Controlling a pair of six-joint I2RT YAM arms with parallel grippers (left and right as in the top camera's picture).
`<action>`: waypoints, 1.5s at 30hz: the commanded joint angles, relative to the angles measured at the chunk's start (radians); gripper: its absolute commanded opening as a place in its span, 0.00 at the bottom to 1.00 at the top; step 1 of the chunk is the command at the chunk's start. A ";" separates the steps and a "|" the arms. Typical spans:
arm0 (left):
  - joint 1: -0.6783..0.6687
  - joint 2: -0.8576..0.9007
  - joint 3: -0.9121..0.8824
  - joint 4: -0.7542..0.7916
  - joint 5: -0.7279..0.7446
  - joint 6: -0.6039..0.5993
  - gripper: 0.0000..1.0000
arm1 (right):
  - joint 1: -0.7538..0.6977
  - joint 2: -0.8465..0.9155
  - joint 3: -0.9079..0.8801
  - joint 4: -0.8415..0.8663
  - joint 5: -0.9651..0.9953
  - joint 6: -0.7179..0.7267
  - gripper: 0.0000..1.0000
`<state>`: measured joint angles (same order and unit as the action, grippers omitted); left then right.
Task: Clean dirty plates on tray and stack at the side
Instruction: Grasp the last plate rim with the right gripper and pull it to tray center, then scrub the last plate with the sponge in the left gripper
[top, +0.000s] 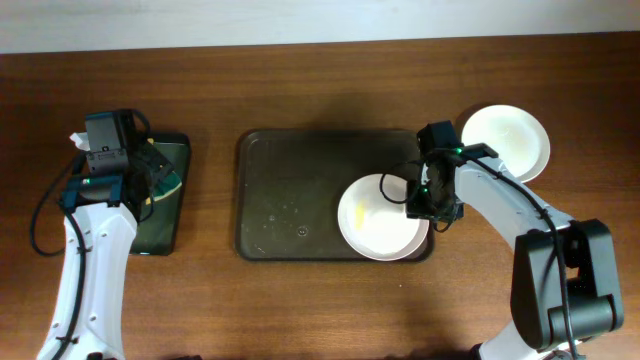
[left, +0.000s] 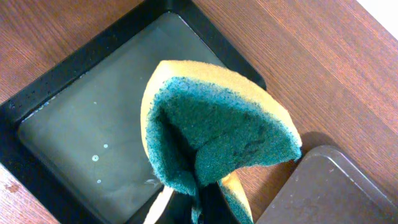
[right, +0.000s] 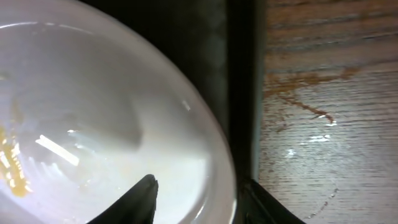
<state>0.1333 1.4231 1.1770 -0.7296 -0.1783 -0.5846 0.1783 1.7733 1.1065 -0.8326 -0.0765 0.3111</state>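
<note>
The dark brown tray (top: 290, 200) lies mid-table. One white plate (top: 378, 218) with a yellow smear sits in its right end. My right gripper (top: 432, 205) is open and straddles that plate's right rim, with one finger inside the plate (right: 124, 112) and one outside it by the tray rim (right: 239, 93), as the right wrist view (right: 199, 199) shows. A second white plate (top: 508, 140) rests on the table at the far right. My left gripper (left: 199, 208) is shut on a folded yellow and green sponge (left: 217, 124) above the small black tray (left: 81, 130).
The narrow black tray (top: 160, 230) lies at the left, with the left arm over it. Its floor looks wet. The right arm reaches across between the two plates. Wet streaks mark the wood (right: 311, 112) right of the brown tray.
</note>
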 joint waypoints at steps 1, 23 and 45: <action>0.005 0.002 0.002 0.006 0.007 -0.006 0.00 | 0.006 0.003 -0.017 0.005 -0.035 0.000 0.45; 0.005 0.002 0.002 0.006 0.092 0.007 0.00 | 0.146 0.084 0.052 0.100 -0.195 0.008 0.44; -0.574 0.395 0.002 0.232 0.355 0.083 0.00 | 0.195 0.199 0.052 0.351 -0.148 0.117 0.04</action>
<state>-0.4023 1.7657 1.1763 -0.5365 0.1654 -0.4904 0.3664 1.9423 1.1759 -0.4805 -0.2531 0.4194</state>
